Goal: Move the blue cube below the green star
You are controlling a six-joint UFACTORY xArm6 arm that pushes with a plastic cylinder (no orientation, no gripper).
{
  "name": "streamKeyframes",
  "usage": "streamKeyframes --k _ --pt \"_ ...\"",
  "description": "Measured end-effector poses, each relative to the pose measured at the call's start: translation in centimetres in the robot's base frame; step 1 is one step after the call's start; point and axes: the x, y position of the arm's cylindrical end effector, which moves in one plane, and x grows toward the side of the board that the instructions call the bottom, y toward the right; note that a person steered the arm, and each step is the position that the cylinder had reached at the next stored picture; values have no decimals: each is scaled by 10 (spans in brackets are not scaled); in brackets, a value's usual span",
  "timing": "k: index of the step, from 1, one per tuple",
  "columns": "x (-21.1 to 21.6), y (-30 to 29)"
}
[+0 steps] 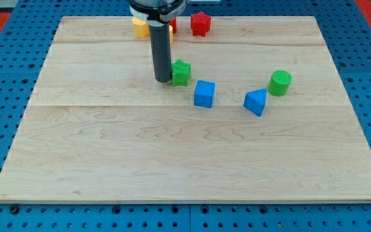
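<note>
The blue cube [204, 93] sits on the wooden board near the middle, just below and to the right of the green star [181, 72]. My tip [163, 80] rests on the board right at the green star's left side, touching or nearly touching it. The cube lies about a block's width to the right of my tip and slightly lower in the view. The rod rises straight up from the tip and hides part of the blocks behind it.
A blue wedge-like block [256, 102] and a green cylinder [279, 83] lie to the right of the cube. A red star-like block [200, 24], a yellow block [140, 28] and a partly hidden red block [172, 26] sit at the board's top edge [250, 18].
</note>
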Motion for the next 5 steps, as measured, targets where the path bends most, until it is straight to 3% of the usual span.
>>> streamKeyframes --k 2,4,5 --pt "-14 101" --pt "86 -16" --pt "110 9"
